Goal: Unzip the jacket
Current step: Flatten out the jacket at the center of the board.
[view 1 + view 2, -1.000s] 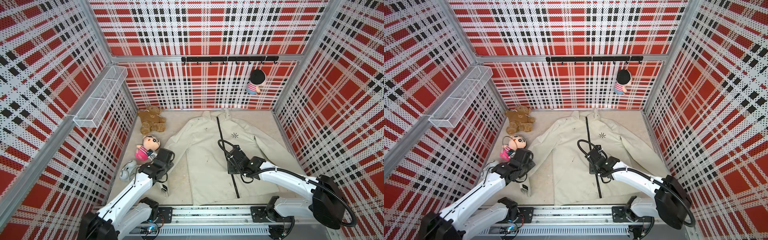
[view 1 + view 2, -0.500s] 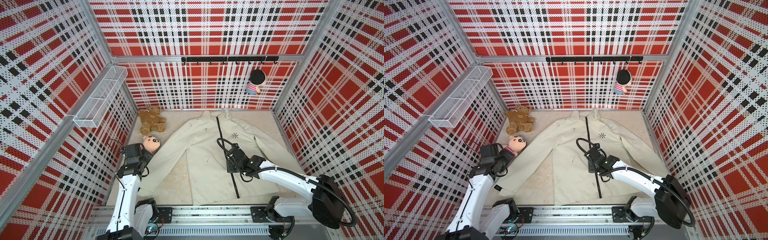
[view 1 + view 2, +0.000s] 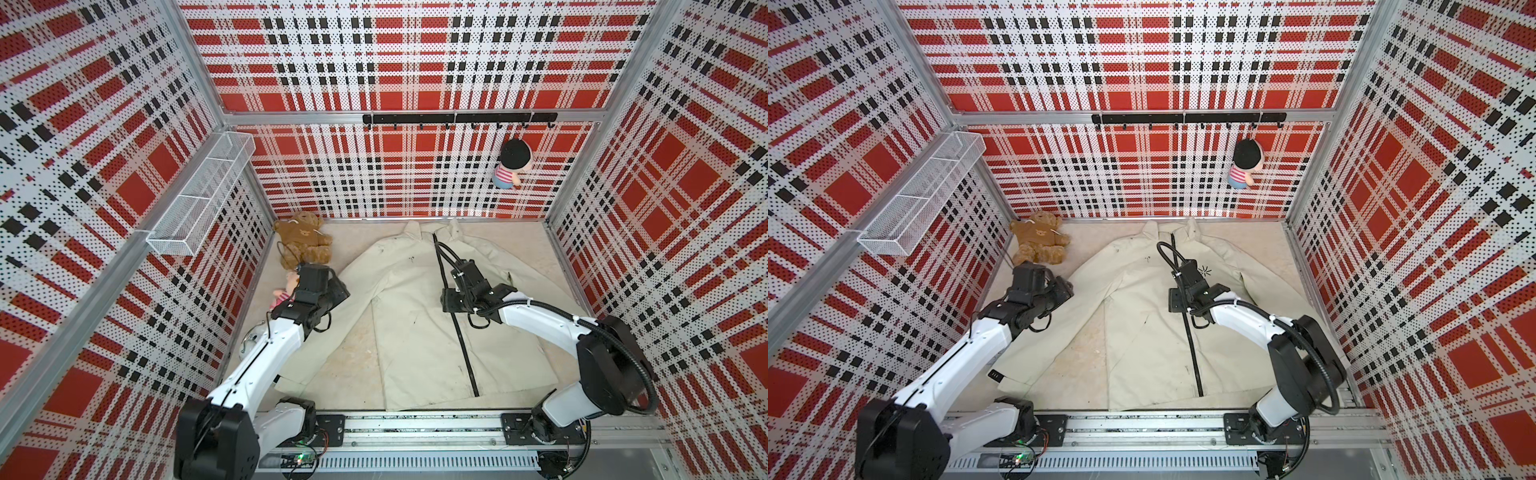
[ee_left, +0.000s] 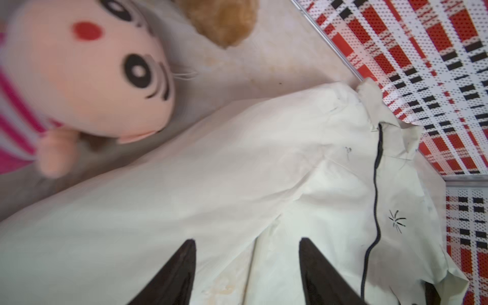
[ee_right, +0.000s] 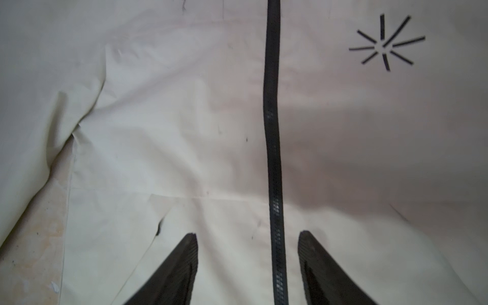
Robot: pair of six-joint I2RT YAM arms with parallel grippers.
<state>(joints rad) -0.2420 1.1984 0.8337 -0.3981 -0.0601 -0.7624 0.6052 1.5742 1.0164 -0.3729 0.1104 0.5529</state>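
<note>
The cream jacket (image 3: 415, 332) lies flat and face up on the floor, collar toward the back wall, in both top views (image 3: 1150, 340). Its black zipper (image 3: 463, 345) runs closed down the front. My right gripper (image 5: 248, 235) hovers open over the chest, and the zipper (image 5: 272, 132) passes between its fingers without being touched. The starburst logo (image 5: 385, 42) lies just beyond it, to one side. My left gripper (image 4: 247, 243) is open and empty above the jacket's sleeve near the armpit (image 3: 338, 291). The collar end of the zipper (image 4: 380, 126) shows in the left wrist view.
A brown teddy bear (image 3: 303, 241) sits in the back left corner. A pink doll (image 4: 79, 74) lies beside the sleeve, partly under my left arm. Another doll (image 3: 511, 164) hangs from the hook rail on the back wall. A wire basket (image 3: 203, 195) juts from the left wall.
My left arm drew back toward the left wall, then swung out over the jacket's sleeve. The right gripper crept a little toward the collar along the zipper.
</note>
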